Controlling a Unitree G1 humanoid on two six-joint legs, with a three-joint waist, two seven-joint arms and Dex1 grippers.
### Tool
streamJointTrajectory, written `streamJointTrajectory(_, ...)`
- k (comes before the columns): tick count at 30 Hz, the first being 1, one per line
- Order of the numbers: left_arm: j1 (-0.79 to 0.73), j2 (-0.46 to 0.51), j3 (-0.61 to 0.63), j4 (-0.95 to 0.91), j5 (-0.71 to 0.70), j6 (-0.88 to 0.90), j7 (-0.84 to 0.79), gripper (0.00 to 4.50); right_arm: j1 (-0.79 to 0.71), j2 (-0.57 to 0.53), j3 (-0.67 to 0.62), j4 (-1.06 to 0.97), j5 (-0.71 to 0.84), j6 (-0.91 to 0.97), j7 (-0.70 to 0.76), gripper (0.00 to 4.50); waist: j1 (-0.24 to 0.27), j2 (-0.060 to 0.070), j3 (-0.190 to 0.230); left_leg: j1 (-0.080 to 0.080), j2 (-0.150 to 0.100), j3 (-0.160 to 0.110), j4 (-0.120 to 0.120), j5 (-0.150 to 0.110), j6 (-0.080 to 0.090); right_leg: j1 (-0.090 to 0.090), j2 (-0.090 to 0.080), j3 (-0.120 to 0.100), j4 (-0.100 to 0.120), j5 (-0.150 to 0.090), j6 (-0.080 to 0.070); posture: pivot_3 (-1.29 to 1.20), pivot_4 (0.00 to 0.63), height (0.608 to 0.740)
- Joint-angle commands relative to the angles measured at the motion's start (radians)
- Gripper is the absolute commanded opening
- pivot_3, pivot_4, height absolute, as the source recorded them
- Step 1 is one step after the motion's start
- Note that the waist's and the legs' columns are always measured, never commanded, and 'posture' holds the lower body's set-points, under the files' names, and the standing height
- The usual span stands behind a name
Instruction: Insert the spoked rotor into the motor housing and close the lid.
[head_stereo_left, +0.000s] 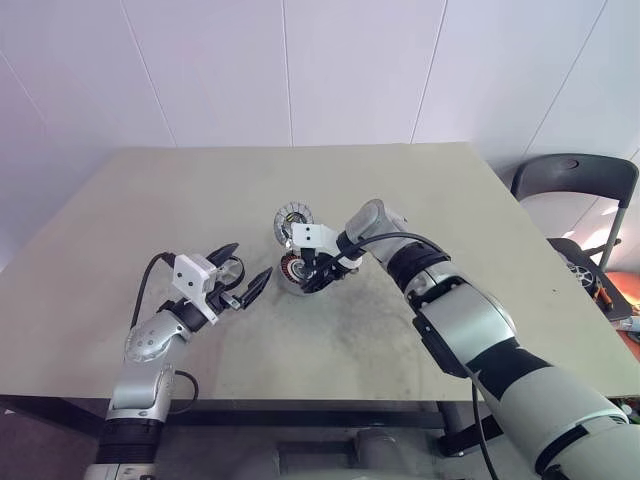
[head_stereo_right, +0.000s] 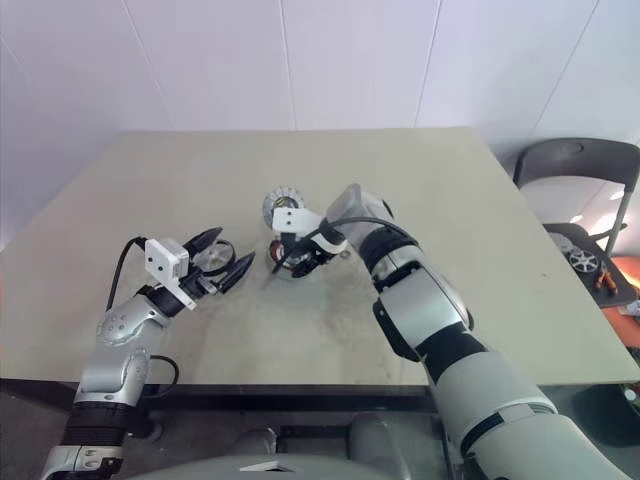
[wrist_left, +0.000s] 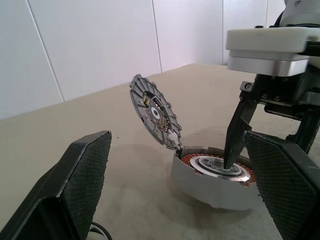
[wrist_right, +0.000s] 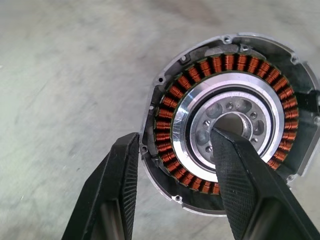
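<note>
Nearest, the left hand (head_stereo_left: 250, 262) hovers low over the beige table (head_stereo_left: 420, 200) with its two black fingers spread wide, gripping nothing. Under them lies the small flat black spoked rotor (head_stereo_left: 232, 272), on the table and well short of its seat; whether a finger touches it I cannot tell. It looks light and stiff but thin, so it would likely slide if nudged. A pinch across the outer ring, or on a spoke beside the hub, seems the safest hold.

Just beyond sits the short round grey motor housing (wrist_right: 165, 197), open, with copper-brown windings around a bright inner ring. It looks heavy enough to stay put. The right hand (wrist_right: 175, 137) is parted across that ring: one finger stands in the centre bore, the other just outside the wall. That finger fills the spot where the rotor must go, and the windings would scratch easily.

Behind, the round silvery-blue segmented lid (wrist_left: 155, 115) stands tilted at the housing's far edge, clear of the opening. A dark chair (head_stereo_left: 575, 180) stands past the table.
</note>
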Motion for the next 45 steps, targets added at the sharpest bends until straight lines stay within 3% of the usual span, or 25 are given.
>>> streamJointTrajectory(1,-0.018,0.000,0.002,-0.011,-0.004,-0.025,-0.005,4.50,0.115,-0.058,0.058,-0.206,-0.009,0.079,0.070,1.97,0.003,0.000,0.000,0.000,0.000,0.000,0.000,0.000,0.000,0.000,0.000,0.000,0.000,0.000,0.000,0.00,0.000,0.740)
streamJointTrajectory(8,-0.016,0.004,0.004,-0.009,-0.006,-0.024,-0.011,4.50,0.302,-0.158,0.132,-0.598,0.020,0.268,0.149,1.97,0.049,-0.001,-0.001,0.000,-0.001,0.000,0.001,0.000,0.000,0.001,-0.001,0.000,-0.001,-0.001,0.001,0.00,0.000,0.740)
streamJointTrajectory(15,-0.022,0.003,0.002,-0.003,-0.005,-0.022,-0.014,4.50,0.319,-0.138,0.157,-0.633,0.025,0.340,0.080,1.97,0.049,-0.003,-0.002,0.001,-0.001,0.000,0.000,0.000,0.000,0.001,-0.001,0.000,-0.001,-0.001,0.001,0.00,0.000,0.740)
streamJointTrajectory(18,-0.022,0.002,0.002,-0.004,-0.003,-0.021,-0.012,4.50,0.300,-0.120,0.144,-0.575,0.020,0.311,0.012,2.79,0.047,-0.003,-0.002,0.002,-0.001,0.000,0.000,0.000,0.000,0.001,-0.001,0.000,-0.001,-0.001,0.001,0.00,0.000,0.740)
streamJointTrajectory(23,-0.020,0.002,0.003,-0.007,0.000,-0.021,-0.006,4.50,0.282,-0.116,0.113,-0.549,0.078,0.347,0.021,4.48,0.042,-0.004,-0.003,0.004,-0.001,0.000,0.002,0.000,0.000,0.003,-0.001,0.000,0.000,-0.001,0.000,0.00,0.000,0.740)
streamJointTrajectory(34,-0.026,0.006,-0.002,-0.003,-0.005,-0.013,-0.016,4.50,0.236,-0.177,-0.154,-0.642,0.422,0.448,0.067,4.48,0.029,-0.004,-0.003,0.000,-0.001,0.000,0.000,0.000,0.000,0.000,-0.001,-0.001,-0.001,0.000,0.000,0.00,0.000,0.740)
streamJointTrajectory(38,-0.038,0.008,-0.004,0.000,-0.010,-0.008,-0.030,4.50,0.239,-0.190,-0.221,-0.586,0.430,0.358,-0.080,4.48,0.025,-0.004,-0.003,0.000,-0.001,0.000,0.000,0.000,0.000,0.000,-0.001,-0.001,-0.001,-0.001,0.000,0.00,0.000,0.740)
streamJointTrajectory(42,-0.043,0.012,-0.004,0.008,-0.012,-0.003,-0.045,4.50,0.307,-0.195,-0.293,-0.501,0.422,0.131,-0.263,4.48,0.024,-0.004,-0.003,0.001,-0.001,0.001,0.002,0.000,0.000,0.001,-0.001,-0.001,-0.002,-0.001,0.000,0.00,0.000,0.740)
streamJointTrajectory(45,-0.045,0.014,-0.003,0.011,-0.015,0.000,-0.053,4.50,0.336,-0.203,-0.309,-0.451,0.436,0.115,-0.294,4.48,0.025,-0.004,-0.002,0.000,-0.001,0.001,0.001,0.000,0.000,0.001,-0.001,0.000,-0.003,-0.001,0.000,0.00,0.000,0.740)
